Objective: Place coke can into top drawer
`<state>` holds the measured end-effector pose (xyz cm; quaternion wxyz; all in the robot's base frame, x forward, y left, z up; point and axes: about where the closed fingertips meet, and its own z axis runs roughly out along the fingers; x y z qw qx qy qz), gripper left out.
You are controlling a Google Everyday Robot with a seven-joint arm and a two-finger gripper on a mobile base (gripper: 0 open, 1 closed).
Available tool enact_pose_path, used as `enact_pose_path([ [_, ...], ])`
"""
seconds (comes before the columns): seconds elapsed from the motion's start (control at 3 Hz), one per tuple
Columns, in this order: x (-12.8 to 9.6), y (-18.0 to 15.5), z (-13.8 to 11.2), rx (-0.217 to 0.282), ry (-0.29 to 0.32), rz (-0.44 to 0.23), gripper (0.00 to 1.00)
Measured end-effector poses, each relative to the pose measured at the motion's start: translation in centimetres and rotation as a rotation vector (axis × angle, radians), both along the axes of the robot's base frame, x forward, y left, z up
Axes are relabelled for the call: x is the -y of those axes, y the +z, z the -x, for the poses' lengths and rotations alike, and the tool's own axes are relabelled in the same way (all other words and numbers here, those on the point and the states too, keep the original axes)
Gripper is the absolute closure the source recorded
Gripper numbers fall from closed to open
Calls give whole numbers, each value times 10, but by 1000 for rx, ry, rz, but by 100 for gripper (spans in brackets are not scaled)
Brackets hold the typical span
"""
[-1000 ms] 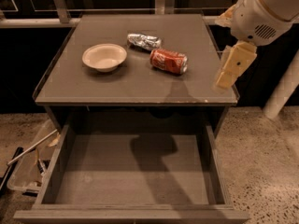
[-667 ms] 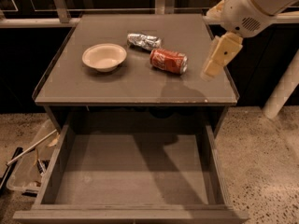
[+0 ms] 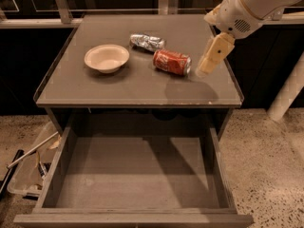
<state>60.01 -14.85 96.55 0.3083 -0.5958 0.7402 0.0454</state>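
- Three items on desk (image 3: 142, 87) top: bowl, crumpled silver can, coke can.
- Coke can (image 3: 172, 62): red, on its side, right of centre on the desk top, silver end facing right; above and behind the open drawer.
- Crumpled silver can (image 3: 147, 42): also on its side, just behind and left of the coke can, near it but apart.
- Bowl (image 3: 107, 58): pale, round, upright, on left half of desk, close to the silver can, apart from the coke can.
- Gripper (image 3: 207, 66): hanging over right part of desk, just right of the coke can's silver end, angled down and to the left. Contact with the can: none. Spread or pressed together: cannot tell.
- Arm (image 3: 247, 8): white, entering from upper right corner.
- Top drawer (image 3: 133, 175): pulled out below the desk front, shadow across its flat bottom.
- Floor left of drawer: clear plastic tray (image 3: 23, 175), stick-like handle lying across it.
- Floor right of desk: white post (image 3: 287, 91), slanted.
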Motion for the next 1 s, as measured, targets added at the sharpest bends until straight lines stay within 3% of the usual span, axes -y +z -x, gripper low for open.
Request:
enact_pose_path([
  [0.33,-8,-15,-11,-14,5,-28,0],
  [1.0,-21,-76,-63,-88,11,-127,0],
])
